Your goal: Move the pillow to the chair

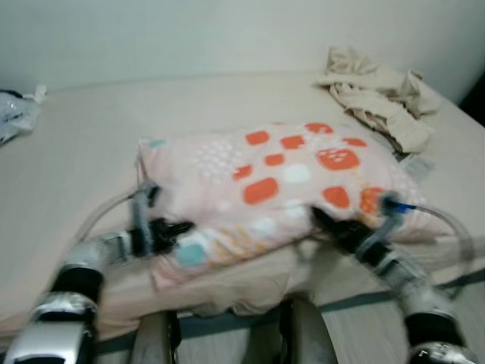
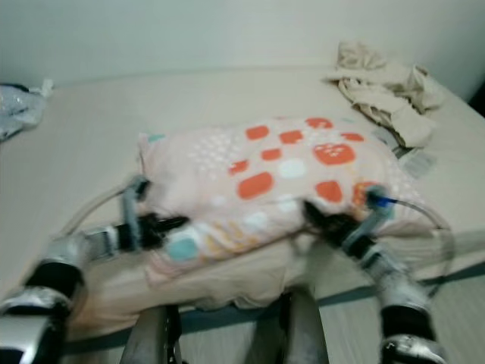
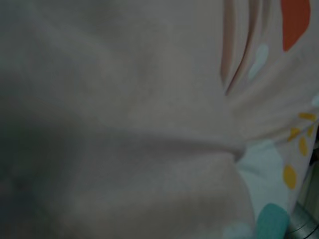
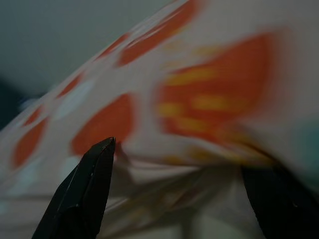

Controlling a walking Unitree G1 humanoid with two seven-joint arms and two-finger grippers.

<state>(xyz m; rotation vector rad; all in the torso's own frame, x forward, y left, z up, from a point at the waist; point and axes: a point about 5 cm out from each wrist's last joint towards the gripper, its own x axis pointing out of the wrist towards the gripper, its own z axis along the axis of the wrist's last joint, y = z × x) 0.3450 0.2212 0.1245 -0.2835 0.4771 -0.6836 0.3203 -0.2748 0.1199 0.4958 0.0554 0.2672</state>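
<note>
Left gripper [image 1: 178,227] at pillow's [image 1: 280,182] 8 o'clock edge, finger state unclear. Right gripper [image 1: 324,220] at 5 o'clock, fingers [image 4: 84,191] spread around fabric. Both flank it on the bed [image 1: 76,152], likely for a two-sided lift.

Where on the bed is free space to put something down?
Bare bed: the wide stretch between the pillow and the plastic bag, and the strip behind the pillow by the wall. Crowded: the corner with crumpled cloth, and the near edge.

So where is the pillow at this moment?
In the left eye view the pillow lies at the near edge of the bed, in front of the robot, with the left tool and right tool at its front edge.
</note>
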